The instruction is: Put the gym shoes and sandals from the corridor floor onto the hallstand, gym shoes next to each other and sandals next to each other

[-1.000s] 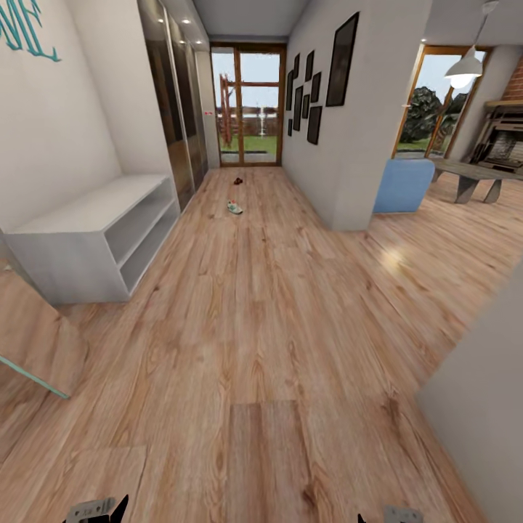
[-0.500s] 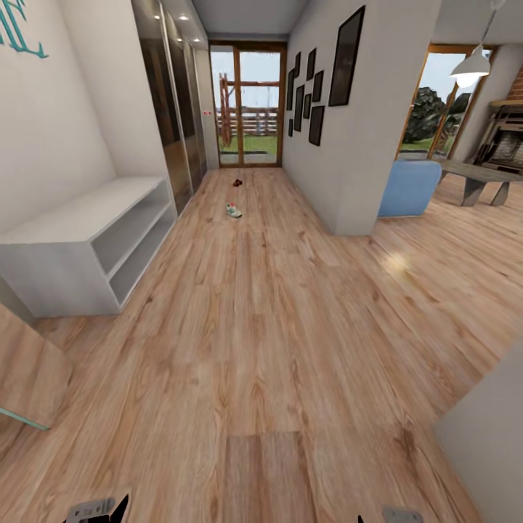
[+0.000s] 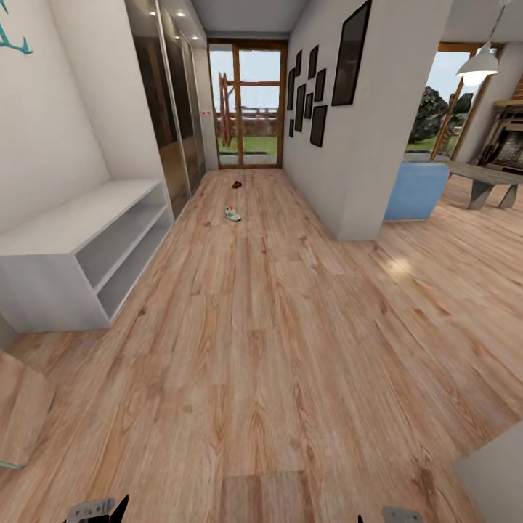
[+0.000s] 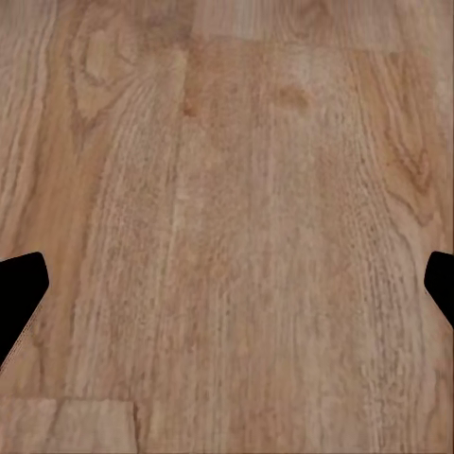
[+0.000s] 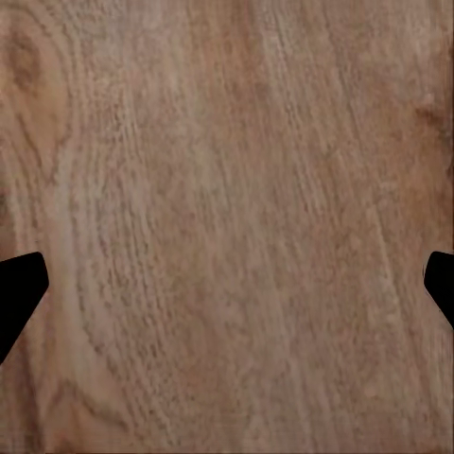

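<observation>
Far down the corridor floor (image 3: pixel 261 341) lies one white gym shoe (image 3: pixel 232 213) with a green stripe. A dark brown sandal (image 3: pixel 236 184) rests beyond it, nearer the glass door. Both are small and distant, and I cannot make out a second of either. The hallstand is the white bench unit at left. My left gripper (image 4: pixel 227 293) is open over bare planks, its dark fingertips (image 4: pixel 21 288) spread wide. My right gripper (image 5: pixel 227 293) is open the same way, with nothing between its fingers. Both grippers' upper parts peek in at the head view's lower edge, left (image 3: pixel 96 510) and right (image 3: pixel 392 516).
A straight-sided white bench unit (image 3: pixel 51 240) with two open shelves stands against the left wall under teal lettering (image 3: pixel 11 40). Mirrored wardrobe doors (image 3: pixel 171 123) follow it. A wall corner (image 3: pixel 356 181) juts in at right, with a blue chair (image 3: pixel 415 190) behind. A grey wall edge (image 3: pixel 497 476) is at lower right.
The whole picture has shifted: the camera has rolled forward along the corridor, so the bench unit and wall corner sit lower and nearer. The shoe and sandal lie where they were.
</observation>
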`<state>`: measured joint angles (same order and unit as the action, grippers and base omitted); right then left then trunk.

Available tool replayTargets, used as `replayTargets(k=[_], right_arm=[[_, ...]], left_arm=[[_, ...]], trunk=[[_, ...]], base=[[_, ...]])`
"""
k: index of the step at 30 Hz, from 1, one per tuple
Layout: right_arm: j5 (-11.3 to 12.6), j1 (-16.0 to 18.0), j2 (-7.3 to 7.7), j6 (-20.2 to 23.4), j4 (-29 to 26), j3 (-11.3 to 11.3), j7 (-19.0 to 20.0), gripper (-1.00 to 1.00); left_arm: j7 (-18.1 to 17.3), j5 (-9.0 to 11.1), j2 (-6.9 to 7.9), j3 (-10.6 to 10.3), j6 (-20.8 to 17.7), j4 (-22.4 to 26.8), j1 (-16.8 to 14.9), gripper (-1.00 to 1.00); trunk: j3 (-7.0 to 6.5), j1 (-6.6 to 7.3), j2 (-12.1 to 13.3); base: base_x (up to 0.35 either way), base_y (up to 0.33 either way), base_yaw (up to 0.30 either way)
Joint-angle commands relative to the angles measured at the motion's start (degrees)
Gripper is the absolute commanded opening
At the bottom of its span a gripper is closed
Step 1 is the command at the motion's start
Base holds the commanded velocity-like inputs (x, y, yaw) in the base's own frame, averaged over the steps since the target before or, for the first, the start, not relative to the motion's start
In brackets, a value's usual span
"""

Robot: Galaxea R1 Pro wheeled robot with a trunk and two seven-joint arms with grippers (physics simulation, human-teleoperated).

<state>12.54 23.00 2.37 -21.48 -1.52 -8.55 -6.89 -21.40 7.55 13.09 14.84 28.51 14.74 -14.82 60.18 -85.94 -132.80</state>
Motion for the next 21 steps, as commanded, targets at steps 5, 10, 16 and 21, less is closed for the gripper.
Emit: replayTargets(k=[5, 10, 16, 21], right_arm=[[0.46, 0.02, 0.00, -0.14, 0.02, -0.50, -0.14, 1.00], [0.47, 0.02, 0.00, -0.14, 0.02, -0.50, -0.14, 1.00], [0.47, 0.02, 0.00, -0.14, 0.02, -0.50, -0.14, 1.00], [0.46, 0.02, 0.00, -0.14, 0.02, -0.50, -0.14, 1.00]], left_arm=[[-0.57, 0.56, -0.02, 0.10, -0.04, -0.11, -0.04, 1.00], [-0.57, 0.54, -0.01, 0.10, -0.05, -0.13, -0.04, 1.00], [-0.57, 0.53, -0.06, 0.05, -0.07, -0.14, -0.04, 1.00], [-0.57, 0.54, -0.08, 0.02, -0.06, -0.13, -0.04, 1.00]], trunk=[[0.05, -0.02, -0.02], [0.05, -0.02, -0.02], [0.05, -0.02, -0.02], [0.05, -0.02, -0.02]], base=[[0.339, 0.000, 0.000], [0.339, 0.000, 0.000], [0.339, 0.000, 0.000], [0.339, 0.000, 0.000]])
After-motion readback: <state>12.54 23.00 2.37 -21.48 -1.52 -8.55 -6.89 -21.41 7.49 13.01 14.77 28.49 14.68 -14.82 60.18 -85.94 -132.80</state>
